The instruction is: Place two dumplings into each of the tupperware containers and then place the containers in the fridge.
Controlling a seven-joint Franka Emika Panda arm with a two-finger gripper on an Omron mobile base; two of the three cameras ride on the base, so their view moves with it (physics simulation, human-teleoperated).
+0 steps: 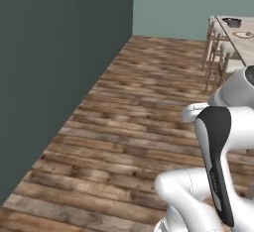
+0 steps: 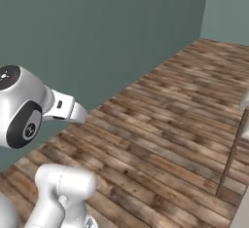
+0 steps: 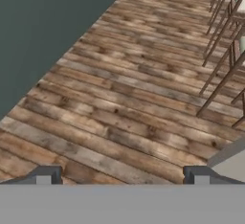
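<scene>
Facing mostly bare wooden floor [image 1: 129, 107] and a dark teal wall [image 1: 54, 67], the robot is sitting well away from its work. In the hand view the gripper [image 3: 122, 175] is showing two dark fingertips [image 3: 45, 174] spread wide apart with nothing between them, so it is released and carrying nothing.

No dumplings, tupperware containers or fridge are appearing anywhere here. The nearest lead is lying at about one o'clock in the left base view: a pale table [image 1: 243, 37] with tall stools [image 1: 218, 57] beside it, carrying a small dark item [image 1: 232, 23] and a pale round one [image 1: 244, 34], both too small to identify. In the hand view the stool legs [image 3: 225, 41] are standing at one to two o'clock from the fingertips.

Judging from this, the task is looking unstarted, and the coming move is depending on driving or turning toward that side.
</scene>
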